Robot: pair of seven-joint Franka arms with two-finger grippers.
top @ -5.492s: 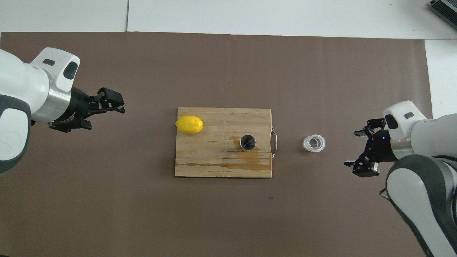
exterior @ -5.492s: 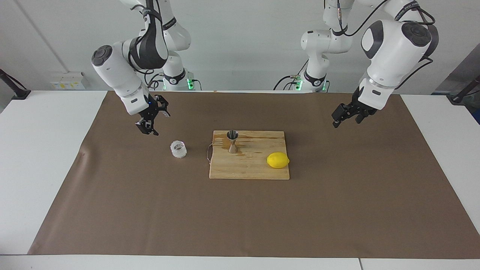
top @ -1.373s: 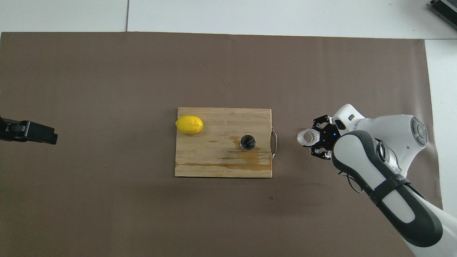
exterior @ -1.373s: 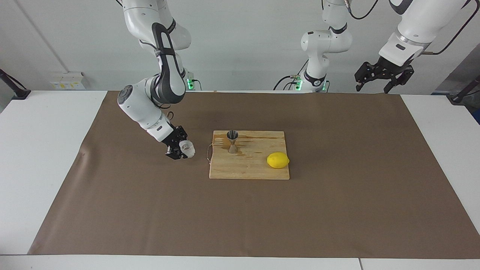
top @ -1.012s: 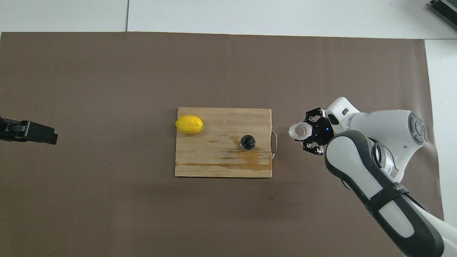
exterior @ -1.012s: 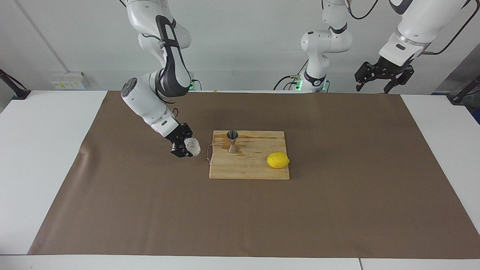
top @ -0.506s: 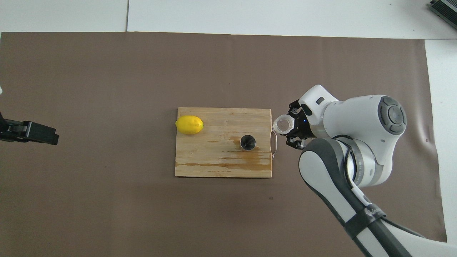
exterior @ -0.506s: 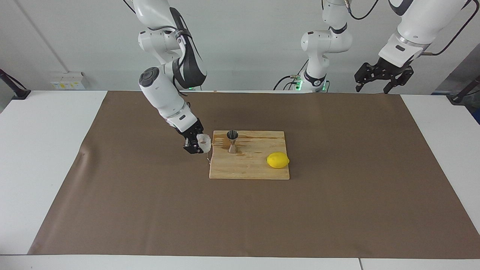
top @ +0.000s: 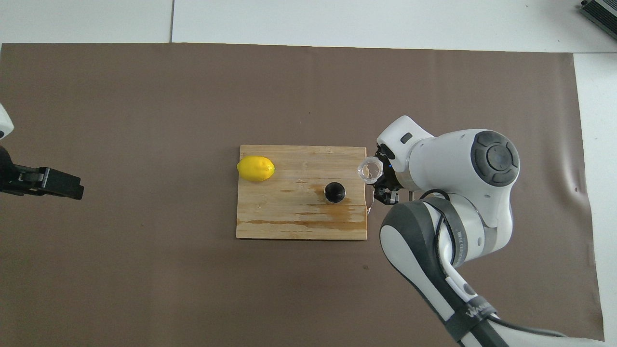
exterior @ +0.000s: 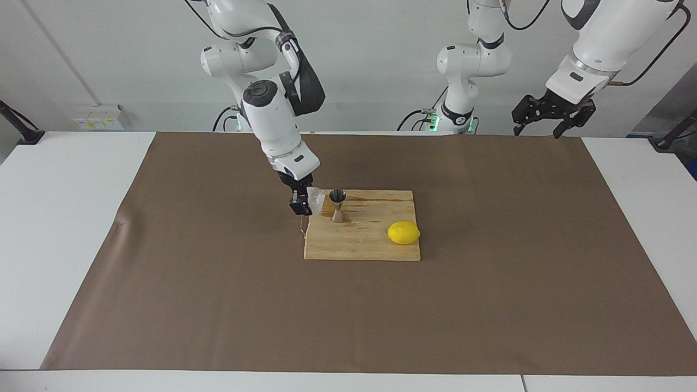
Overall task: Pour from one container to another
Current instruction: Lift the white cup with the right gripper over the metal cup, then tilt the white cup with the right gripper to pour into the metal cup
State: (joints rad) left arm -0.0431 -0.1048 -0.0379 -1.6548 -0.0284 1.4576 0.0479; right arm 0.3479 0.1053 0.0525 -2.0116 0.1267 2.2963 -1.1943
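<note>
glass tumbler held aloft beside the jigger on the cutting board

nearest the robots, the left end effector (exterior: 549, 117) waits raised over the brown mat (exterior: 218, 305) at the left arm's end of the surface (exterior: 65, 228), its fingers spread apart and holding nothing; in the overhead view only its dark tip (top: 46, 182) shows at the frame's edge.

next, the right end effector (exterior: 303, 202) is closed on the clear faceted glass tumbler (exterior: 315, 199), gripping it by the wall. the tumbler is off the surface and is held over the edge of the wooden cutting board (exterior: 375, 247) that faces the right arm's end, above the board's wire handle (exterior: 302, 224). in the overhead view the tumbler's round rim (top: 369, 169) shows just at the board's edge, with the end effector (top: 383, 185) partly hidden under the arm's white wrist. whether the tumbler is tilted cannot be told.

the steel jigger (exterior: 337, 205) stands upright on the board, just beside the held tumbler and apart from it; seen from above, its open mouth (top: 334, 192) appears as a dark circle beside a wet-looking stain on the wood.

farther from the robots than the jigger, and toward the left arm's end of the board, a yellow lemon (exterior: 403, 233) lies on its side at the board's edge (top: 256, 168), well apart from the jigger.
</note>
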